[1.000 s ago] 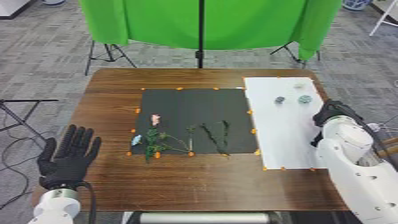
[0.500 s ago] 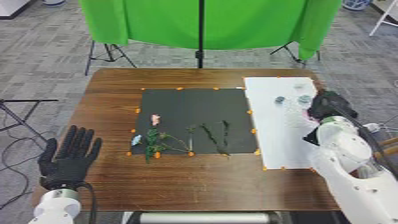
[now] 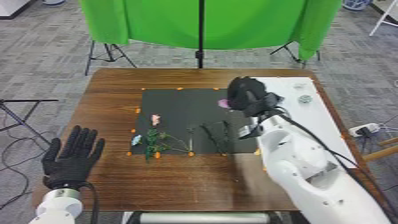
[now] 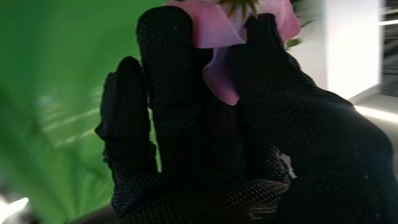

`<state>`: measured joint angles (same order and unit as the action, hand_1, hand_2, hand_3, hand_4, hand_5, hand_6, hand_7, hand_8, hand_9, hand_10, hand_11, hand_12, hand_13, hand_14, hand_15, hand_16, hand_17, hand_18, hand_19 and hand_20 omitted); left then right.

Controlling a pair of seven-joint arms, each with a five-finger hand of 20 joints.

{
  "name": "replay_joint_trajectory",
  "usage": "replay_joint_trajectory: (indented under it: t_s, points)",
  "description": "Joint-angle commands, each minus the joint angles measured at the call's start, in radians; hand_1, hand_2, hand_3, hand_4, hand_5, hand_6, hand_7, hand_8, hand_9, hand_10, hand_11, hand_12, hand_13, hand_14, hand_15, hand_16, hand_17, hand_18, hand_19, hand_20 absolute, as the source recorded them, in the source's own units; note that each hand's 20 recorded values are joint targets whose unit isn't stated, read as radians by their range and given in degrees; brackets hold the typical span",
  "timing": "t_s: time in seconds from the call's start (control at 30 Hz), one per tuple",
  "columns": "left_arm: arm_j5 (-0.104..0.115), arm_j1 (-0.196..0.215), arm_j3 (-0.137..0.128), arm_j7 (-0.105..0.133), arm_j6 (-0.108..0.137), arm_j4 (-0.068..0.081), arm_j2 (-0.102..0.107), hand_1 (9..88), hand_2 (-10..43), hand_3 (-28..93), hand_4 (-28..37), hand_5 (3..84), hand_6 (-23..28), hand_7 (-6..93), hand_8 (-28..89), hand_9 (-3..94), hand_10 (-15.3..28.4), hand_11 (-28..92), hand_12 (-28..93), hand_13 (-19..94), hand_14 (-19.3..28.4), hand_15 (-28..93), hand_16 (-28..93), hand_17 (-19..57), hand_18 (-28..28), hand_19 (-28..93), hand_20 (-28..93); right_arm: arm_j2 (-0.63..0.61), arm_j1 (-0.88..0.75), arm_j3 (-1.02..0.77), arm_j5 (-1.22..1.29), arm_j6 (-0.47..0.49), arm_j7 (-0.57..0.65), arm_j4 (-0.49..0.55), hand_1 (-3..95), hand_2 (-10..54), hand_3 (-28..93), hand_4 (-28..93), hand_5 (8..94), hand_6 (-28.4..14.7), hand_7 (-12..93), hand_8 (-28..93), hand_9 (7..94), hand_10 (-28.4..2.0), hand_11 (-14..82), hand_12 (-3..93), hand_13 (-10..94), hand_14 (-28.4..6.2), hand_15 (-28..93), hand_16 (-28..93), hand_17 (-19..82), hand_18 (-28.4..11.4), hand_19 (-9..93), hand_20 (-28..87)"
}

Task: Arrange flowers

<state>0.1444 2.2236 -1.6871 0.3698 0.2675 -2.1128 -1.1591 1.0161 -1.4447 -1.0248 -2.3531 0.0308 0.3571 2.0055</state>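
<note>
Right hand (image 3: 246, 96) pinching pink flower (image 3: 224, 103) over black mat (image 3: 183, 106) — left hand (image 3: 67, 166) wide, fingers straight, over table (image 3: 209, 185).

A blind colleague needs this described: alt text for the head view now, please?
The robot's right hand holds a pink flower where a dark mat meets a white sheet on a wooden table. Green stems and blooms lie on the mat; the left hand is open, near left.

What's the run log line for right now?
Arrange flowers; right hand: pinching pink flower over dark mat; left hand: open, by left table edge; other flowers: on mat and white sheet
</note>
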Motion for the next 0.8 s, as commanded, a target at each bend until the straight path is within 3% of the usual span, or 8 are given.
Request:
replay_joint_trajectory:
  t_s: [0.03, 0.13, 0.37, 0.5, 0.57, 0.67, 0.8]
  points:
    - [-0.004, -0.003, 0.010, -0.019, 0.012, 0.014, 0.003, 25.8, 17.6, 77, -28.3, 48.5, 10.7, 10.2, -9, 41.8, 16.2, 22, 10, 31, 16.4, 38, -8, -7.5, 14.3, 41, 15, 0.150, 0.057, 0.164, -0.010, 0.057, -0.095, -0.059, 60.2, -9.5, 68, -28, 71.5, -2.2, 43, 1, 81.1, -12.1, 14.1, 40.8, 72, -6.1, 40, 37, 37, -21.4, 86, 24]
    - [-0.006, -0.010, 0.016, -0.026, 0.013, 0.017, 0.007, 25.8, 17.6, 77, -28.3, 48.5, 10.7, 10.0, -9, 41.8, 16.2, 22, 10, 31, 16.4, 38, -8, -7.5, 14.3, 41, 15, 0.194, 0.076, 0.198, 0.011, 0.094, -0.079, -0.072, 60.1, -9.5, 68, -28, 71.2, -2.2, 43, 0, 80.8, -12.1, 14.1, 40.7, 72, -6.0, 40, 37, 37, -21.4, 86, 25]
    - [-0.009, -0.014, 0.022, -0.026, 0.011, 0.019, 0.020, 25.7, 17.5, 77, -28.3, 48.5, 10.7, 10.1, -9, 41.7, 16.2, 22, 10, 31, 16.4, 38, -8, -7.5, 14.4, 41, 15, 0.247, 0.113, 0.267, -0.038, 0.075, -0.095, -0.098, 60.0, -9.5, 67, -28, 69.9, -2.3, 43, -1, 79.5, -12.1, 13.8, 39.9, 71, -5.9, 39, 37, 37, -21.4, 86, 25]
    - [0.001, -0.032, 0.017, -0.027, 0.020, 0.030, 0.019, 25.7, 17.5, 77, -28.3, 48.4, 10.7, 10.0, -9, 41.7, 16.2, 22, 10, 31, 16.5, 38, -8, -7.5, 14.3, 41, 15, 0.300, 0.151, 0.307, -0.167, 0.029, -0.131, -0.216, 59.9, -9.5, 67, -28, 69.4, -2.3, 43, -1, 78.9, -12.1, 13.6, 39.6, 71, -5.9, 39, 36, 37, -21.4, 86, 25]
    - [-0.008, -0.048, 0.017, -0.025, 0.018, 0.038, 0.023, 25.7, 17.5, 77, -28.3, 48.4, 10.7, 9.9, -9, 41.7, 16.2, 22, 10, 31, 16.5, 38, -8, -7.5, 14.4, 41, 15, 0.319, 0.171, 0.321, -0.193, 0.013, -0.116, -0.271, 59.9, -9.5, 67, -28, 69.2, -2.3, 43, -2, 78.6, -12.2, 13.4, 39.4, 70, -6.0, 39, 36, 37, -21.5, 86, 25]
    - [-0.009, -0.053, 0.020, -0.021, 0.004, 0.037, 0.034, 25.7, 17.5, 77, -28.3, 48.4, 10.7, 9.8, -9, 41.7, 16.2, 22, 10, 31, 16.4, 38, -8, -7.5, 14.4, 41, 15, 0.336, 0.180, 0.323, -0.198, 0.012, -0.081, -0.310, 60.0, -9.5, 66, -28, 68.9, -2.4, 43, -2, 78.1, -12.1, 13.1, 38.8, 70, -6.2, 39, 36, 36, -21.8, 86, 26]
    - [-0.006, -0.050, 0.023, -0.025, 0.009, 0.032, 0.041, 25.7, 17.5, 77, -28.3, 48.4, 10.7, 9.9, -9, 41.7, 16.1, 22, 10, 31, 16.4, 38, -8, -7.5, 14.3, 41, 15, 0.352, 0.169, 0.320, -0.208, 0.017, -0.060, -0.325, 60.3, -9.5, 65, -28, 68.6, -2.5, 43, -2, 77.5, -12.0, 13.1, 38.6, 69, -6.3, 39, 36, 36, -21.9, 86, 26]
